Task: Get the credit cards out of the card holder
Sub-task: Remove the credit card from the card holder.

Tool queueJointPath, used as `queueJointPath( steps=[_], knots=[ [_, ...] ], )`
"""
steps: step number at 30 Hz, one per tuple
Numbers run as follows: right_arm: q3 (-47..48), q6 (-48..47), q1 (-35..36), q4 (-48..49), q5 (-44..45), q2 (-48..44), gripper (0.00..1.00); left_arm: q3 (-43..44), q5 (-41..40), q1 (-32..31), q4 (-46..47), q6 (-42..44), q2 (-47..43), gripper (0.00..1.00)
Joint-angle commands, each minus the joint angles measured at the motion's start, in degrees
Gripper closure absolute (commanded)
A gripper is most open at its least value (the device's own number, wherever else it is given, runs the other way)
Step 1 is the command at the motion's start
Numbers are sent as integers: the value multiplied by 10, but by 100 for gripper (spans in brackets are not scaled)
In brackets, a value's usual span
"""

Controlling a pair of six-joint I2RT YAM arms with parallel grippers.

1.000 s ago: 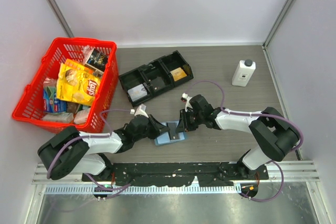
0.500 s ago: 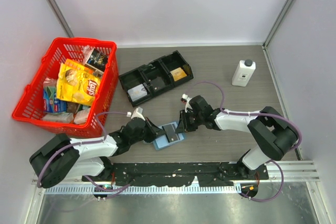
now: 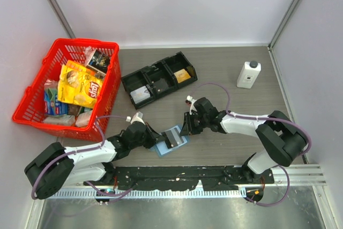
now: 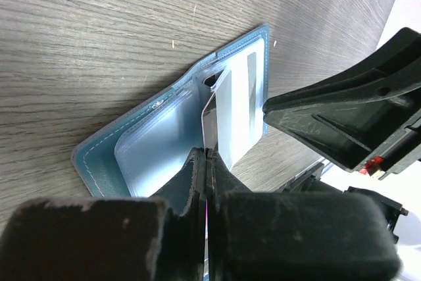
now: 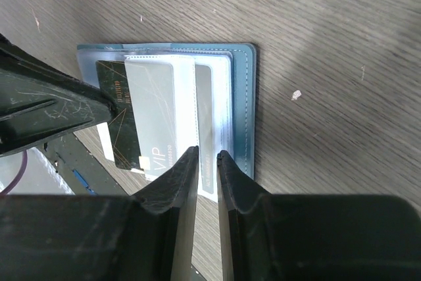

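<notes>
Your left gripper (image 3: pixel 158 138) is pinched tight on a credit card (image 3: pixel 172 136), which sticks partway out of the card holder (image 3: pixel 162 148). The holder lies open on the table (image 3: pixel 225 73), a little to the near side of the black tray (image 3: pixel 155 81). Your right gripper (image 3: pixel 186 127), all but closed, clamps the holder's plastic sleeves. In the right wrist view a frosted pocket overlaps a dark card. The two sets of fingers almost meet over the holder, crowding the card. A red basket (image 3: pixel 32 108) sits left of the tray, and a white bottle (image 3: pixel 248 74) stands well to the right of it.
</notes>
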Motion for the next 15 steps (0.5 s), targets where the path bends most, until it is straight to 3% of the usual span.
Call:
queueJointPath(
  steps=[1,8,15],
  knots=[
    [24,4,3,7,-3,-37,77,-7,2,4,-1,21,1,100],
    [32,21,13,89,-75,-24,77,-3,10,4,15,28,20,100],
    [13,50,17,157,-91,35,78,0,10,4,23,27,26,100]
  ],
)
